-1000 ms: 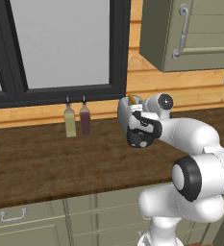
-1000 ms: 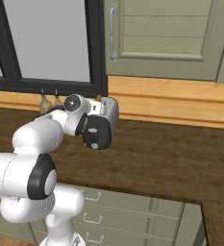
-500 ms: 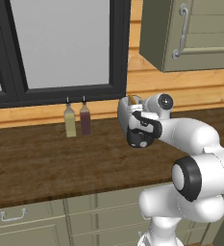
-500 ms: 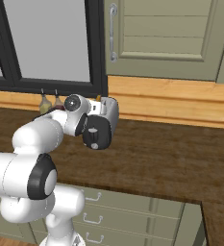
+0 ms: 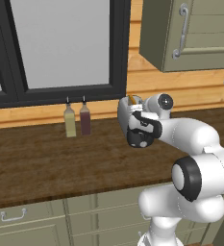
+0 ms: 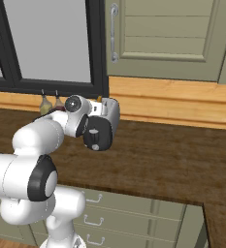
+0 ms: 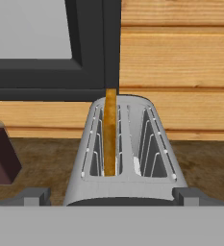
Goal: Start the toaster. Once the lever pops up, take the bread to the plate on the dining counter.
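The toaster (image 7: pixel 125 158) sits at the back edge of the counter (image 5: pixel 46 158) under the window, the bread (image 7: pixel 110 132) upright in its left slot. The gripper (image 7: pixel 111 196) hovers just before it, fingers spread wide, holding nothing.

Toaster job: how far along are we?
Done: the bread stands in the left slot of the toaster, sticking up above its top. Whether the lever has been pressed or has popped cannot be told. In hand: the open gripper is at the near end of the toaster, a fingertip on each side, holding nothing. Left: lifting the bread out and carrying it to the plate.
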Robot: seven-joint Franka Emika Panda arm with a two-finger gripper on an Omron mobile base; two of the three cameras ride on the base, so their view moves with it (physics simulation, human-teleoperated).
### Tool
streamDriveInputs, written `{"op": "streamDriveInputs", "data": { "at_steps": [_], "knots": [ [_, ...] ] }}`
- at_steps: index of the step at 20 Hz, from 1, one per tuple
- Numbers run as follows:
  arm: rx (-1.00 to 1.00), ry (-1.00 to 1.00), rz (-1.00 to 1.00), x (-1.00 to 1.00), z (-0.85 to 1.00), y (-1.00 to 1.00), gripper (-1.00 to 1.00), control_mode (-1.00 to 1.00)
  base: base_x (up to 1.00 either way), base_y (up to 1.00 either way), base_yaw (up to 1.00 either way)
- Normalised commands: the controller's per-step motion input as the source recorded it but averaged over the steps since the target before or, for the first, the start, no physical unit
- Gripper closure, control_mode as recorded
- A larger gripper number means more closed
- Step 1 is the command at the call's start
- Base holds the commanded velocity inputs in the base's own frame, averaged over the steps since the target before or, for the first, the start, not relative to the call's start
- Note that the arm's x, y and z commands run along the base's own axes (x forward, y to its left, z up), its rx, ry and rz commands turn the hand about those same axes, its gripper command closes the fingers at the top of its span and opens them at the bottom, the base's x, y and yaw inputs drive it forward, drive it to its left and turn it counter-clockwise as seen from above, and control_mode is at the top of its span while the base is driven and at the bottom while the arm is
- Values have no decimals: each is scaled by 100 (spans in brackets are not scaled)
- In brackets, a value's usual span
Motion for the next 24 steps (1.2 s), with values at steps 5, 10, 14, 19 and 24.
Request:
{"op": "streamDriveInputs", "data": {
  "at_steps": [5, 10, 14, 19, 24],
  "knots": [
    [0, 0, 0, 5, 0, 0, -100, -100, 0, 0, 0],
    [0, 0, 0, 22, 0, 0, -100, -100, 0, 0, 0],
    [0, 0, 0, 20, 0, 0, -100, -100, 0, 0, 0],
    [0, 0, 0, 16, -2, 0, -100, -100, 0, 0, 0],
    [0, 0, 0, 7, -15, 0, -100, -100, 0, 0, 0]
  ]
}}
